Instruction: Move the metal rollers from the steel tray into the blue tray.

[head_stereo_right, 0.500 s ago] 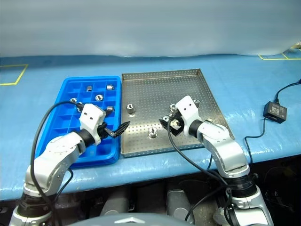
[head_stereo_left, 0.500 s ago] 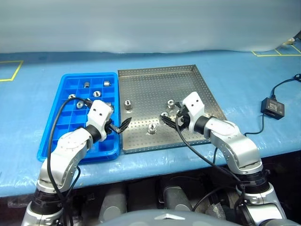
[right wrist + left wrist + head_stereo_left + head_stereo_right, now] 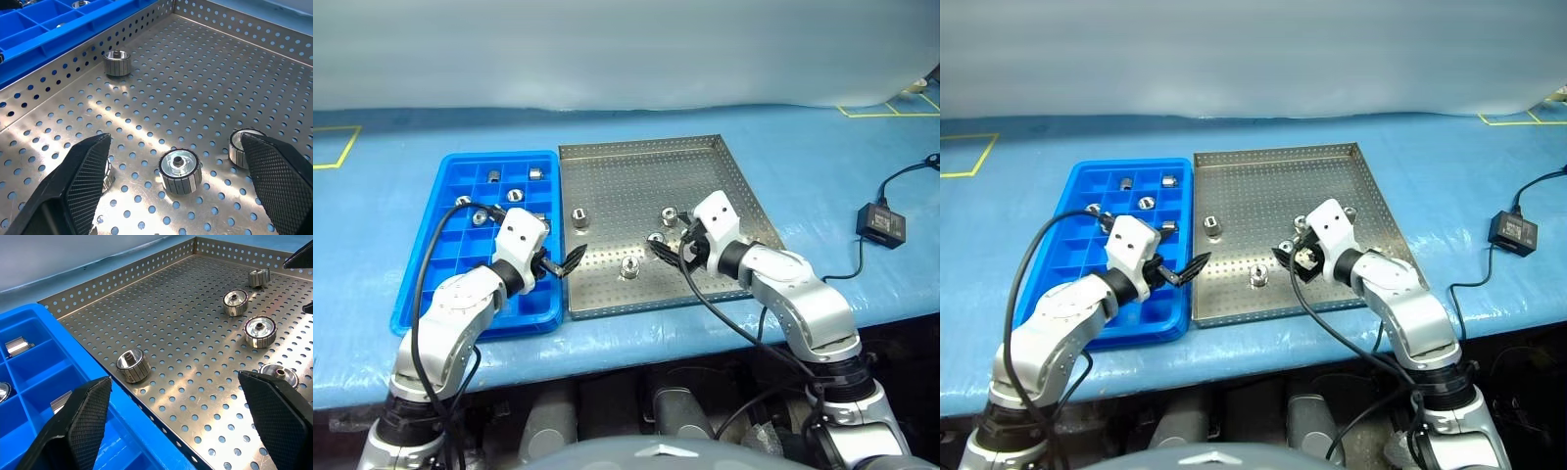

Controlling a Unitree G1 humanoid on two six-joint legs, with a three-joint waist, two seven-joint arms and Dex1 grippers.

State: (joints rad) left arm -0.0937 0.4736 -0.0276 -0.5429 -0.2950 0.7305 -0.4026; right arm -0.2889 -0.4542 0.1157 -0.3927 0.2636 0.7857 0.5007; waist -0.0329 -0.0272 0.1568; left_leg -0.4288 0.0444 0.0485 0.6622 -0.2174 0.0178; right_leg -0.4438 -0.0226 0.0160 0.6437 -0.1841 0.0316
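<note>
**Both grippers poised open over the two trays**

On the blue-covered worktop (image 3: 636, 127) the large square grey perforated steel tray (image 3: 636, 171) lies touching the right side of the bright blue compartmented plastic tray (image 3: 460, 294).

Several small shiny silver metal rollers (image 3: 133, 365) rest on the steel tray's dotted floor: one near its edge at nine o'clock, beside the blue tray, one near the six o'clock rim, and others clustered right of centre, around three to four o'clock. A few more rollers sit in the blue tray's far compartments, toward twelve o'clock.

The left gripper (image 3: 565, 262) hangs over the seam where the two trays meet, its jaws spread wide and empty, pointing toward the steel tray. The right gripper (image 3: 668, 251) hovers over the steel tray right of centre, its jaws likewise wide and holding nothing, with a roller lying between them on the tray floor in the right wrist view.

A small black box with a cable (image 3: 882, 223) lies on the worktop well apart, at three o'clock of the steel tray.
</note>
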